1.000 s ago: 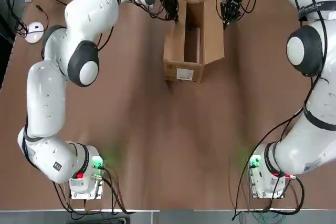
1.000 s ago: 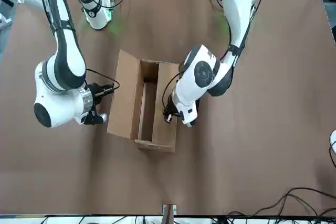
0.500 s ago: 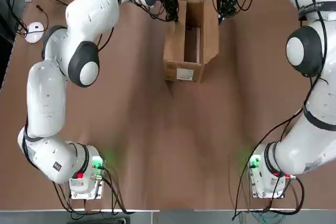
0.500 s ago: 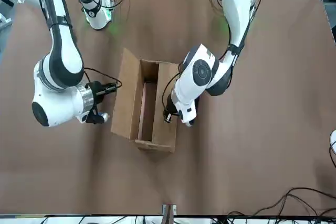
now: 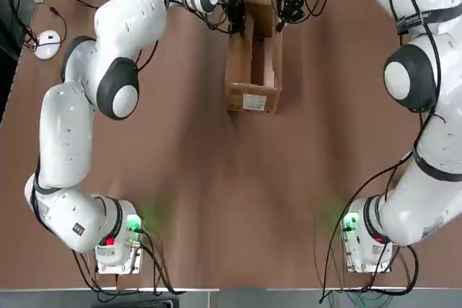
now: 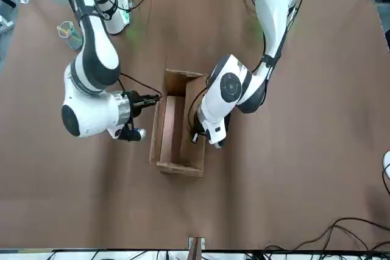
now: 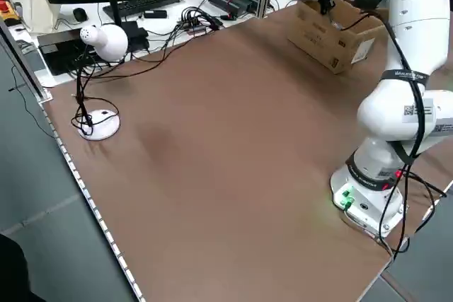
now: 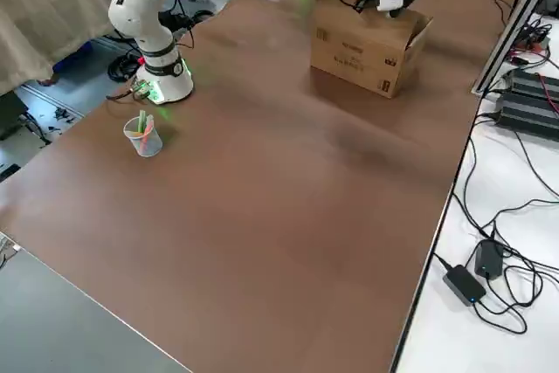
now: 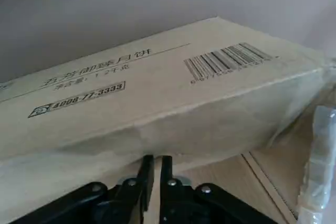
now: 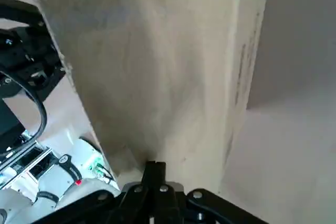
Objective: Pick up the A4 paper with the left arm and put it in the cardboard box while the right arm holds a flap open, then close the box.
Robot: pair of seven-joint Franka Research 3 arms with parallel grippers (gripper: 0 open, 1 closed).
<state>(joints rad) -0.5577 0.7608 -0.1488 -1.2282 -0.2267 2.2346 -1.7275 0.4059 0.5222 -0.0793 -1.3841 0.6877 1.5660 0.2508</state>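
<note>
Tabletop (image 5: pixel 216 200): cardboard box (image 5: pixel 235 97) at far side, long axis running away from the bases, A4 paper not identifiable, can't confirm it's inside. Right-side flap (image 10: pixel 157 77) is up near vertical, left-side flap (image 6: pixel 194 127) looks splayed; right fingers (image 10: pixel 155 174), clenched empty, sit just outboard, nearer the raised flap, so push should go left; left fingers (image 9: pixel 146 174), nearly shut and likely holding something, are by the opposite long side.

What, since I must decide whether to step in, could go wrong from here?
The right pincer is shut against or close to a box flap, not gripping it, so the flap might spring back. The cable looping by the left pincer may snag the box's edge.
</note>
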